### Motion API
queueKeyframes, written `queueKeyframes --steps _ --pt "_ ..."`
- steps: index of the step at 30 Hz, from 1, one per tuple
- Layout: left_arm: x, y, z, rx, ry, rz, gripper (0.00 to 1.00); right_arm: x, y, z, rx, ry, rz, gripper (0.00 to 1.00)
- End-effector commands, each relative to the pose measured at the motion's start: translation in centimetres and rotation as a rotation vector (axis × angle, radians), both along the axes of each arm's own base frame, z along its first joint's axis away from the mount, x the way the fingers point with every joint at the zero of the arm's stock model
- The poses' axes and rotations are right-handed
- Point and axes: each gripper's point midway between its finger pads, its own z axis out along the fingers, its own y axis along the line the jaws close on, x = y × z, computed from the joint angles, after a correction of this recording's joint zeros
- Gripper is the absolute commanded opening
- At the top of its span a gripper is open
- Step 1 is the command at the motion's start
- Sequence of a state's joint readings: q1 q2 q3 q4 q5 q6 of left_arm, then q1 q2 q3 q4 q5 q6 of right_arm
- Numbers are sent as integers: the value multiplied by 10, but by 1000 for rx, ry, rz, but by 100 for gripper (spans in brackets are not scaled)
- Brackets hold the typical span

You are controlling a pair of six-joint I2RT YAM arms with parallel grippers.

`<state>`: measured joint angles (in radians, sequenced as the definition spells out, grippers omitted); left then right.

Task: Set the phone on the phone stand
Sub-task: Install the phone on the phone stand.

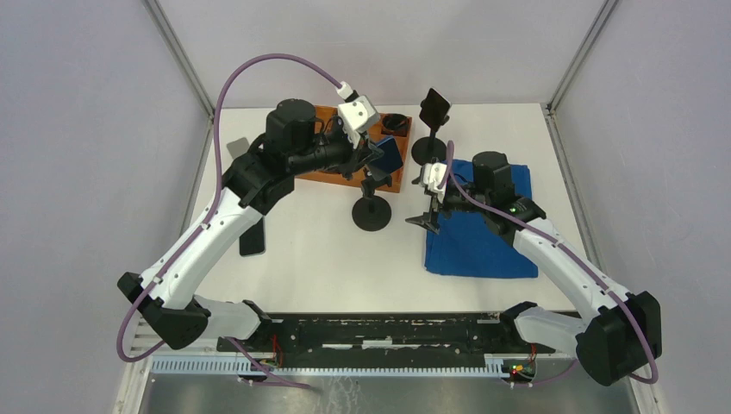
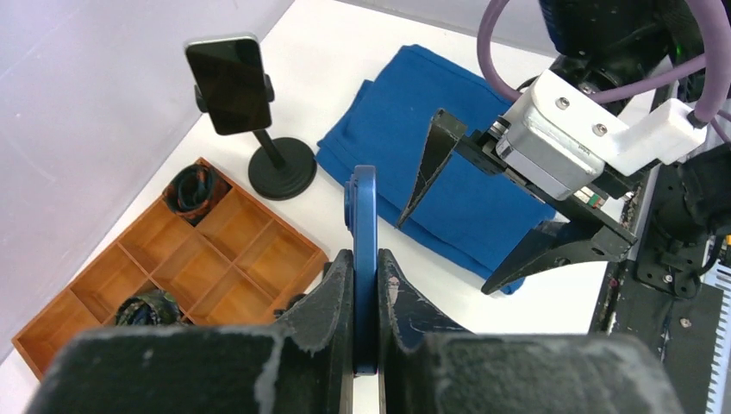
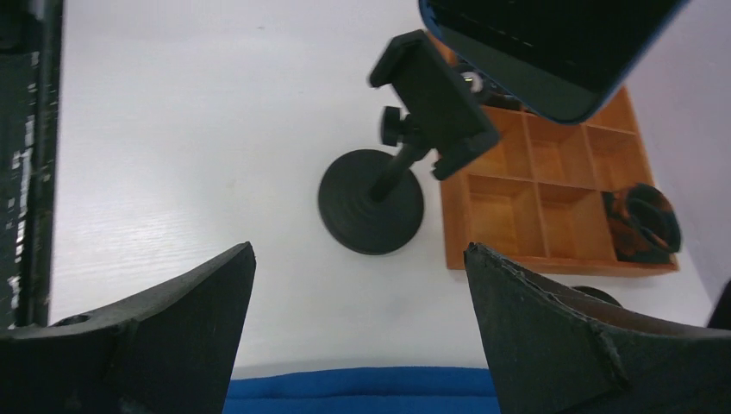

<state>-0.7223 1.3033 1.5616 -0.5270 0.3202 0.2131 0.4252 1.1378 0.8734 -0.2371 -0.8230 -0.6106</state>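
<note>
Left gripper [image 2: 366,267] clamped, right gripper [image 3: 359,254] spread wide

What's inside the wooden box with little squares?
A dark rolled band and another sit in separate squares; other squares look empty. The left gripper hides part of the box.

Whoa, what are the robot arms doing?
The left gripper pinches a blue phone on edge, up in the air near the empty phone stand. It isn't on the stand yet. The right gripper hangs wide open over the edge of the blue cloth, holding nothing. Another stand farther back already holds a dark phone.
</note>
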Motion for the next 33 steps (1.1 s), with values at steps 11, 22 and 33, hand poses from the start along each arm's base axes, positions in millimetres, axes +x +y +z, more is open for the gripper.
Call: queueKeyframes --steps 11,22,33 --pt "6 26 28 -151 -71 -7 2 62 22 47 242 43 -230 78" --pt "11 39 33 -239 -34 -48 2 68 51 18 236 153 -274 57" --pt "9 45 32 -253 -38 -66 2 81 42 9 253 192 -406 52"
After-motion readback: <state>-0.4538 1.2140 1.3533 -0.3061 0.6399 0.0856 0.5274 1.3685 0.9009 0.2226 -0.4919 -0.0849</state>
